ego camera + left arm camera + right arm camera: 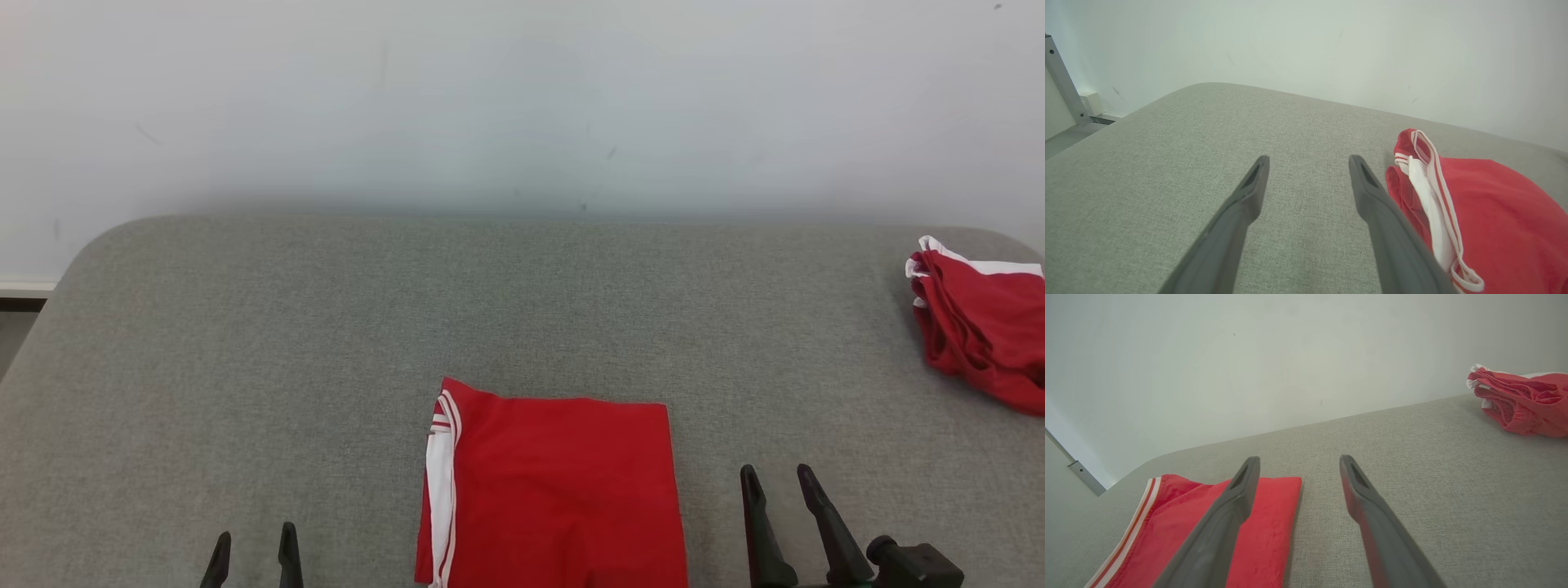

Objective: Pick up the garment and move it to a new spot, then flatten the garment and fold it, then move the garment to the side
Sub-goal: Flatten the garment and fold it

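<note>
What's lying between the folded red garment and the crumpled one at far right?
Just bare grey cushion separates the folded garment from the crumpled garment; the head view and right wrist view both show it.

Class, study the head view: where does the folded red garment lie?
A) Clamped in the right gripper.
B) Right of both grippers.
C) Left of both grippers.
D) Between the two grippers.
D: the folded red garment lies flat on the grey surface, with the open left gripper on one side and the open right gripper on the other.
</note>
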You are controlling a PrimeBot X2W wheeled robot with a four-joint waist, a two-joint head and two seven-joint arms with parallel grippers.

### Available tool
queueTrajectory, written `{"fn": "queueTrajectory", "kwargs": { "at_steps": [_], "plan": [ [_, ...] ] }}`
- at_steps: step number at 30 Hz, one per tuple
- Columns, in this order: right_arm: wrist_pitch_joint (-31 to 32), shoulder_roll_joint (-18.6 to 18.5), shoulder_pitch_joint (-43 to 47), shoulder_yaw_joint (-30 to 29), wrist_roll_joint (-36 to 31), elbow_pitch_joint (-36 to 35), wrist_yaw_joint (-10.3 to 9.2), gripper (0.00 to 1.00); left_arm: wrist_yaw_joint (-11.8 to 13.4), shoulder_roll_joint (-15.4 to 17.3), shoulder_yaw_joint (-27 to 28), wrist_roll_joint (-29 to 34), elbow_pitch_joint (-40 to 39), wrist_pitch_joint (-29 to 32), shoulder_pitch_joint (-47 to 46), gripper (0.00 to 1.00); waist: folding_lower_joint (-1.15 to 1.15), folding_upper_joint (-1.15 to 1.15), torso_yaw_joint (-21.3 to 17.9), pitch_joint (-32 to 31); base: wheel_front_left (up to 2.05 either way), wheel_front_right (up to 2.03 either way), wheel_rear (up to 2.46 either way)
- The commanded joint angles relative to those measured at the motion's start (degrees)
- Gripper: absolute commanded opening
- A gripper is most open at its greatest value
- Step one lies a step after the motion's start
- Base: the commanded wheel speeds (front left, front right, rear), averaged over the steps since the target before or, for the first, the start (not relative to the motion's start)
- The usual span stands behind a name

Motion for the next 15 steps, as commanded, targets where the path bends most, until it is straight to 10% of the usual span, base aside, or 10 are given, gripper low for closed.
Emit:
{"fn": "queueTrajectory", "kwargs": {
  "at_steps": [1, 3, 6, 15],
  "plan": [
    [-0.05, 0.13, -0.71, 0.37, -0.29, 0.18, -0.13, 1.00, 0.09, -0.05, -0.20, 0.35, 0.22, -0.15, -0.28, 1.00, 0.00, 0.00, 0.30, 0.04, 0.00, 0.00, 0.00],
    [-0.06, 0.13, -1.37, 1.04, -0.45, 0.97, -0.13, 1.00, 0.06, -0.05, -0.41, 0.23, 0.26, -0.15, -0.53, 1.00, 0.00, 0.00, 0.79, 0.17, 0.00, 0.00, 0.00],
    [-0.06, 0.09, -3.60, 1.92, -0.53, 2.84, -0.13, 0.00, -0.15, -0.05, -0.66, 0.31, 0.23, -0.15, -0.75, 1.00, 0.00, 0.00, 1.74, 0.50, 0.00, 0.00, 0.00],
    [-0.05, 0.16, -15.63, 1.95, -1.92, 16.98, -0.13, 0.00, -0.48, -0.06, -3.45, 0.17, -0.06, -0.15, -3.74, 1.00, 0.00, 0.00, 8.01, 4.33, 0.00, 0.00, 0.00]
  ]
}}
